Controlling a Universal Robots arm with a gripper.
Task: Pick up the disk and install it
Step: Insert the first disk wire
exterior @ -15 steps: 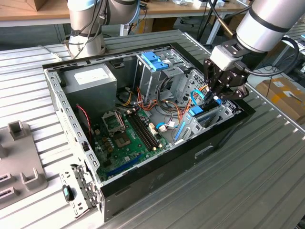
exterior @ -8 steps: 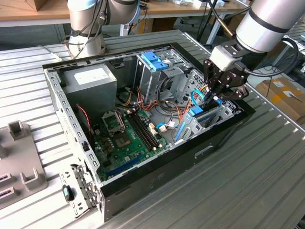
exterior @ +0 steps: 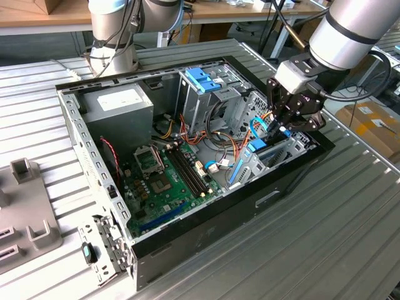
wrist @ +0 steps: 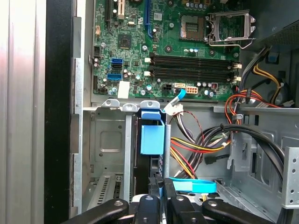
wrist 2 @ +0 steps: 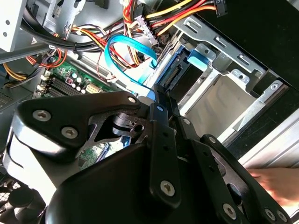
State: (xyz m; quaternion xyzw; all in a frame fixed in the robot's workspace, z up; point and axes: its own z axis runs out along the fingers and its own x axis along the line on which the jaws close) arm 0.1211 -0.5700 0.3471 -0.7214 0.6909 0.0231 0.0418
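Presently the disk stands on edge in the drive bay at the case edge, directly beneath the gripper; it is clenched.

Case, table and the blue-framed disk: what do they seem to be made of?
Case: sheet metal, it seems; bare grey walls with punched holes and folded edges.
Table: likely metal too; pale ribbed slats with a dull sheen.
Disk: its light-blue frame looks like moulded plastic, smooth and matte.
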